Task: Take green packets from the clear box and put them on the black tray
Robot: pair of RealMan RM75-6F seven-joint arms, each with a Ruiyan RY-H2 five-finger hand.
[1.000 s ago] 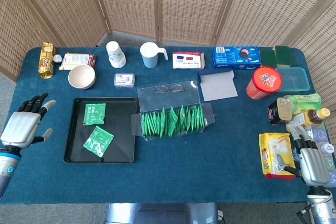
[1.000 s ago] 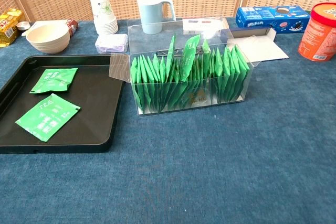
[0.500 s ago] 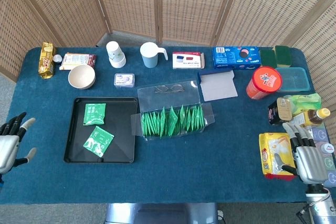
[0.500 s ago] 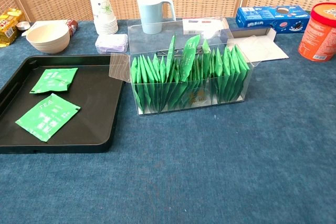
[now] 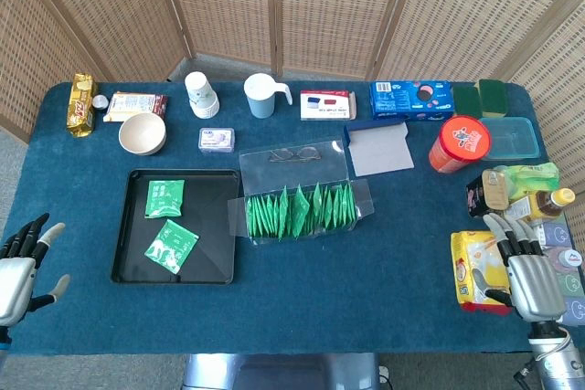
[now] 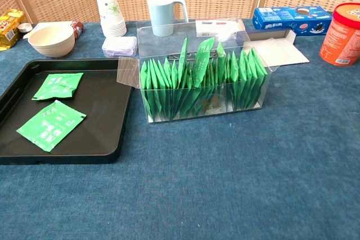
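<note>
Hovering my left robot hand (image 5: 20, 267) empty, fingers spread, left of the flat black tray (image 5: 128, 226); right robot hand (image 5: 528, 276) likewise splayed, beside a yellow snack bag (image 5: 471, 267).

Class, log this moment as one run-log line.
left hand: open, off tray | right hand: open, over yellow packet | black tray: two green packets | clear box: packets remain
</note>
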